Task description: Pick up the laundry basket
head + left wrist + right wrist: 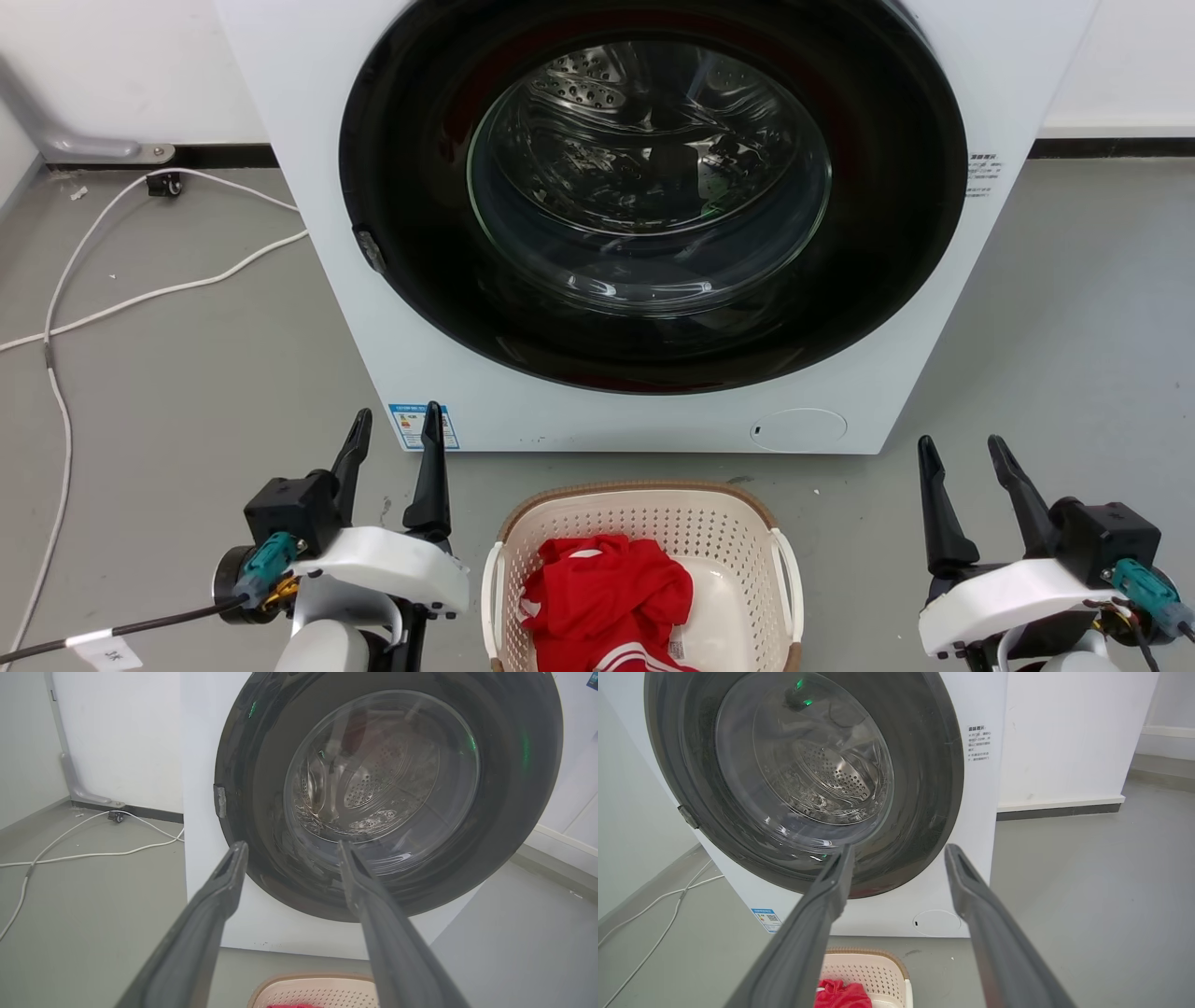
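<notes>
Basket: we see the laundry basket (653,525) at the bottom centre of the head view, on the grey floor (187,420), just below the washing machine (560,420).
Contents: a red garment (607,597) lies inside.
Left gripper (397,413): lower left, clear of the basket, jaws apart, empty.
Right gripper (960,441): lower right, jaws apart, empty.

Plastic laundry basket (644,527) — red cloth (602,597)

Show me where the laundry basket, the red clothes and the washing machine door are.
laundry basket (644,519), head view, perforated back wall.
red clothes (607,588), head view, middle of the bunched cloth.
washing machine door (411,233), head view, dark ring left of the glass.
</notes>
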`<state>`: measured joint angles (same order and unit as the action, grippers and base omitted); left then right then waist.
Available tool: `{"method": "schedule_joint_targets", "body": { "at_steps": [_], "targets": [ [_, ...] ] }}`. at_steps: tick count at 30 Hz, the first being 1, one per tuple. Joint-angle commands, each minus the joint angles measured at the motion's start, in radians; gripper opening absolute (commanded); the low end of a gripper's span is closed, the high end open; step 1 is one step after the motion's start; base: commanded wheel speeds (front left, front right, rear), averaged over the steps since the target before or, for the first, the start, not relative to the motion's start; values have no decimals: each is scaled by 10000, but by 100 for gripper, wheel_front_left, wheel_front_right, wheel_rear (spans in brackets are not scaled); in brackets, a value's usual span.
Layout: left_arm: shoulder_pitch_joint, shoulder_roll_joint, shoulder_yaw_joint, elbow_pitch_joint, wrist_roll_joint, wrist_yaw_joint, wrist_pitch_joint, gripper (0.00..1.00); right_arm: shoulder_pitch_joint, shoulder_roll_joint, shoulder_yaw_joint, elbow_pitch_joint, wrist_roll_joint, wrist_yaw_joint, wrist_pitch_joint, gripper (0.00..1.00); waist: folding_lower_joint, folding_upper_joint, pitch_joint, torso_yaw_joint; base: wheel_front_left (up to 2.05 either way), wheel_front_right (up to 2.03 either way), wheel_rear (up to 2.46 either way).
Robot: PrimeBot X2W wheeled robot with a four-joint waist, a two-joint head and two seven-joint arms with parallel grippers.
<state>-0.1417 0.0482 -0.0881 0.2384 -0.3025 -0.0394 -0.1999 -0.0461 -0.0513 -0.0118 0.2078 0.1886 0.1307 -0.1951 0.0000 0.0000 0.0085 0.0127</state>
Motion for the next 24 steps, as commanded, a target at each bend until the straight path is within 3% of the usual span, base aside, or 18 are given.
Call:
{"method": "schedule_joint_targets", "body": {
  "at_steps": [1, 24],
  "targets": [
    [-152, 32, -33, -2, 247, 52, -102, 100, -56, 10, 5, -37, -277, 0, -84, 100, 0, 0, 0, 5, 0, 0, 0],
    [-215, 30, -236, 264, 2037, 253, -548, 100, 152, 16, -20, -530, -2064, -1, -199, 100, 0, 0, -68, 36, 0, 0, 0]
  ]
}}
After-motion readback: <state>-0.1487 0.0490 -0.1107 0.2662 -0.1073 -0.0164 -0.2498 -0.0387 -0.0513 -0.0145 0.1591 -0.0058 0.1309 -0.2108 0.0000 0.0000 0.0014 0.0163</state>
